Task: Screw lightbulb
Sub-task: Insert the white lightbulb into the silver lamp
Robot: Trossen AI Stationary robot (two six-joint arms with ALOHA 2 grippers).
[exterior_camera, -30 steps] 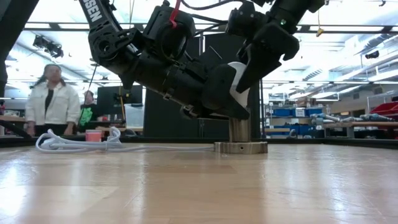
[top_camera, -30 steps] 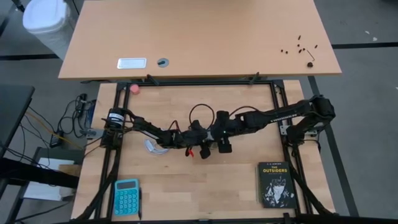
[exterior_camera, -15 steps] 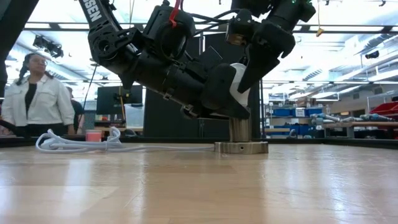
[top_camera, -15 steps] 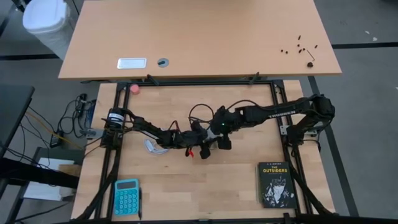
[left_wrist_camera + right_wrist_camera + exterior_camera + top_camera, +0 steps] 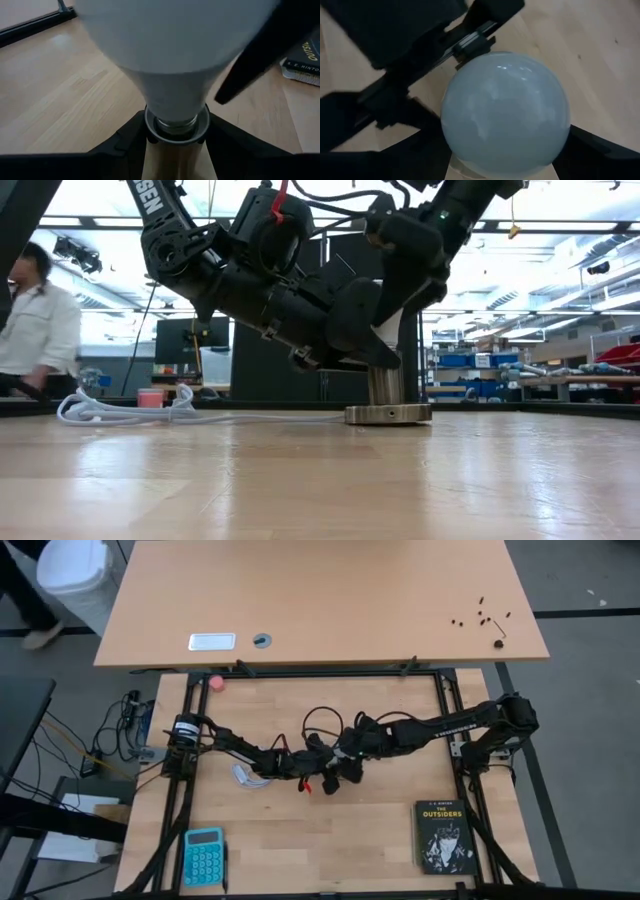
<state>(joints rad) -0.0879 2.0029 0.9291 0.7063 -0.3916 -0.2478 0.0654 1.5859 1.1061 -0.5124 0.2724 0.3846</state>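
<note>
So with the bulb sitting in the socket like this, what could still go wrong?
The right gripper straddles the lightbulb globe; a slipping hold would turn nothing. The left gripper clamps the socket just under the bulb's neck, so fingers could collide. The white cord might drag.

A dark book (image 5: 443,836) lies on the table near its front right corner; its cover reads "THE OUTSIDERS" in light capital letters. In the left wrist view, a corner of the same book (image 5: 302,59) shows "OUTSI" and, below it, "S. E. HINTON". In the low view, one arm (image 5: 160,225) carries white capital letters, cut off, reading "SEN".
</note>
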